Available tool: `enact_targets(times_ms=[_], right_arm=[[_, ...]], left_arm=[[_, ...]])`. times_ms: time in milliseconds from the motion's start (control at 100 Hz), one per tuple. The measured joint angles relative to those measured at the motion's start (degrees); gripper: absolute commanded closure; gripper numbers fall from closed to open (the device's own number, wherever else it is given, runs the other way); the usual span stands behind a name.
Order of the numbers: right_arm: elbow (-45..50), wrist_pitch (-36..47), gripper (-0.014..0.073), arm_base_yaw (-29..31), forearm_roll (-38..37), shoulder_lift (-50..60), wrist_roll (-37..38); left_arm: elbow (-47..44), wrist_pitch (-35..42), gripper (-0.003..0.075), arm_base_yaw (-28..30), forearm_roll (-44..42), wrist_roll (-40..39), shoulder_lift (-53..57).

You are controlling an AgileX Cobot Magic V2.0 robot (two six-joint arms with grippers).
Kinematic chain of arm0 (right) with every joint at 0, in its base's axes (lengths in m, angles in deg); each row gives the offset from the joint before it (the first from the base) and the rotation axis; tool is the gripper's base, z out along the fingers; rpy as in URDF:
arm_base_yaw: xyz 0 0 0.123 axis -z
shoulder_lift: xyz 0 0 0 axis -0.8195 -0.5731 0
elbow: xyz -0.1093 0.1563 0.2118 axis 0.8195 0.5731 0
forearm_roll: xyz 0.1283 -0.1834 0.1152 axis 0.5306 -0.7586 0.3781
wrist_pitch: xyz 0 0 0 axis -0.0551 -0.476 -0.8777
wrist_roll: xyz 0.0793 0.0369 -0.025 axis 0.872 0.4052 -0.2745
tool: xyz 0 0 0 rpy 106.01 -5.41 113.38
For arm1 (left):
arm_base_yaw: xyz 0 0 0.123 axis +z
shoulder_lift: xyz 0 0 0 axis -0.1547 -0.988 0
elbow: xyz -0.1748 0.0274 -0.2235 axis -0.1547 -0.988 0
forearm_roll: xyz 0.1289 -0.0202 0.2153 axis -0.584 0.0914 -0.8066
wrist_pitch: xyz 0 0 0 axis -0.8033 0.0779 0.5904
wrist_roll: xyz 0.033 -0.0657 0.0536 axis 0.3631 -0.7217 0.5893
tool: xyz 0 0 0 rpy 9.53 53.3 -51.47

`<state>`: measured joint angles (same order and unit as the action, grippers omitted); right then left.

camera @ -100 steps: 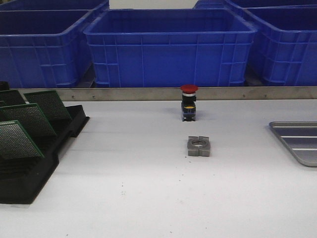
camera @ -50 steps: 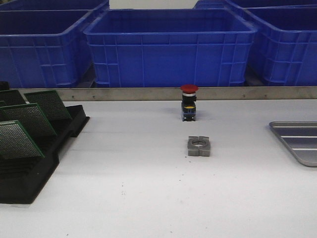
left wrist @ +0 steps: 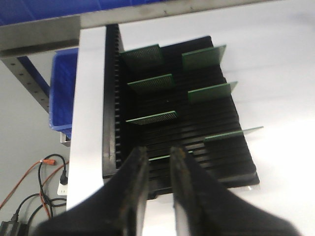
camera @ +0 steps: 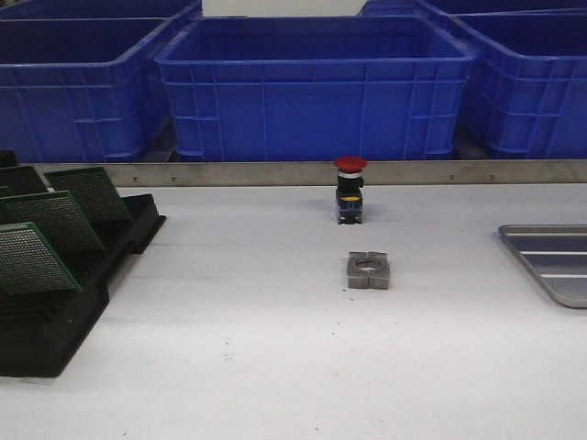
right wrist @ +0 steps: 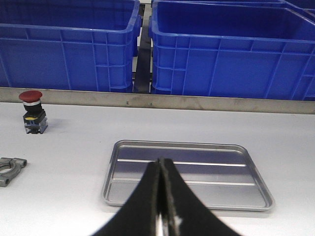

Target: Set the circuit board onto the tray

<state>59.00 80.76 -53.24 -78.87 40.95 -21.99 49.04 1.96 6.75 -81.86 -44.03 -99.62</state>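
- The left gripper (left wrist: 158,164) hangs above a black slotted rack (left wrist: 197,147); its jaws stand slightly apart with a narrow gap between them and hold nothing
- Several green circuit boards (left wrist: 151,118) stand on edge in the rack's slots, beyond the fingertips; one board's edge (left wrist: 158,157) shows right in the gap between the jaws, though whether it touches them cannot be told
- The right gripper (right wrist: 161,196) has its jaws pressed together, empty; the tray (right wrist: 187,174), shallow and silver with ribs, lies bare just ahead of and below its tips
- In the front view neither arm shows; the rack (camera: 64,302) sits at far left, the tray (camera: 550,261) at far right, well apart, with a red push-button (camera: 349,190) and a grey metal block (camera: 369,270) between them
- The step in hand looks like picking a board; to do it well, widen the jaws, centre them over one board's upper edge, descend straight, pinch firmly, then lift vertically so the board clears its slot without tilting its neighbours
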Motion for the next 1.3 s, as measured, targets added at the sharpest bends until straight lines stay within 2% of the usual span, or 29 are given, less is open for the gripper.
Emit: enact_targets(times_ms=[50,120,450,590,760,1070,1120,1190,1300], right_arm=[[0.0,0.0,0.0661,0.0,0.0,0.0,0.0],[0.0,0.0,0.0661,0.0,0.0,0.0,0.0],[0.0,0.0,0.0661,0.0,0.0,0.0,0.0],[0.0,0.0,0.0661,0.0,0.0,0.0,0.0],[0.0,0.0,0.0661,0.0,0.0,0.0,0.0],[0.0,0.0,0.0661,0.0,0.0,0.0,0.0],[0.0,0.0,0.0661,0.0,0.0,0.0,0.0],[0.0,0.0,0.0661,0.0,0.0,0.0,0.0],[0.0,0.0,0.0661,0.0,0.0,0.0,0.0]], left_arm=[[1.6,-0.5,0.0344,0.0,2.9,5.0,-3.4],[3.6,-1.4,0.0293,0.0,6.5,12.9,-7.2],[8.7,-5.0,0.03,0.0,16.6,56.3,-23.0],[8.7,-4.9,0.03,0.0,19.9,68.3,-28.3],[8.7,-3.1,0.03,-1.1,21.4,74.3,-34.4],[9.0,3.3,0.031,-5.6,22.1,75.5,-43.0],[9.0,3.6,0.0346,-5.8,22.2,75.5,-44.0],[9.0,3.8,0.0442,-5.9,22.4,75.6,-45.1],[9.0,4.0,0.065,-5.9,22.4,75.6,-45.5]])
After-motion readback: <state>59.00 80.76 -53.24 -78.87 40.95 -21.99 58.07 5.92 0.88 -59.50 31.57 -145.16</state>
